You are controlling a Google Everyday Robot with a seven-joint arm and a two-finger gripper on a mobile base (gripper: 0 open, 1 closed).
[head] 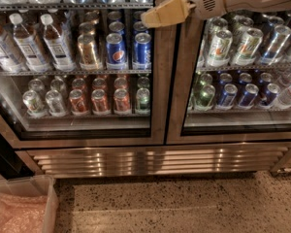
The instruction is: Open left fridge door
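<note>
End effector (161,13) horiz. from rt, at left fridge door (87,139) upper-rt frame.

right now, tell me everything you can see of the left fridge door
The left fridge door is a tall clear glass pane in a wide brushed steel frame, upright and shut, its right edge beside the twin door. Water bottles and Pepsi cans show through. The gripper is in front of its upper right frame; contact cannot be told.
</note>
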